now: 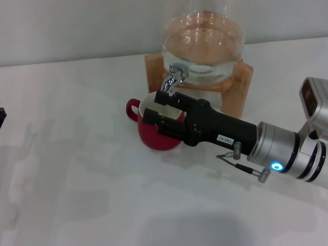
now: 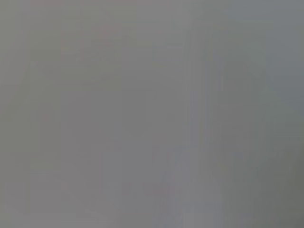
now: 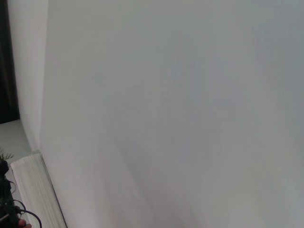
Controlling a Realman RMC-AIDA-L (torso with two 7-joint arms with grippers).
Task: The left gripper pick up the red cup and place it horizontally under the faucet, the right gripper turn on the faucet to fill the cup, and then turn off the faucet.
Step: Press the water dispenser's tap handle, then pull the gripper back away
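White tabletop (image 1: 92, 195) fills most of the head view, with a pale wall behind. At upper centre a clear glass jar (image 1: 204, 43) holding water sits on a wooden stand (image 1: 241, 84); the faucet (image 1: 174, 76), small and chrome, projects from its front. The red cup (image 1: 154, 134) stands upright directly below the spout, handle toward the frame's left.

The right gripper (image 1: 160, 108) reaches in from the lower right, its black fingers (image 1: 171, 100) parted and holding nothing, their tips just below the faucet and over the cup's rim. The left gripper (image 1: 1, 117) shows only as a dark sliver at the left edge; its jaw state cannot be told. The left wrist view shows only blank surface; the right shows mostly the same, with cables at its lower left.

Hazards, as judged:
- Fingers sit close above the rim; a low approach to the lever may tip or shift the cup off the spout line.
- A partial grip on the small lever may slip.
- Late closing may overfill the cup.
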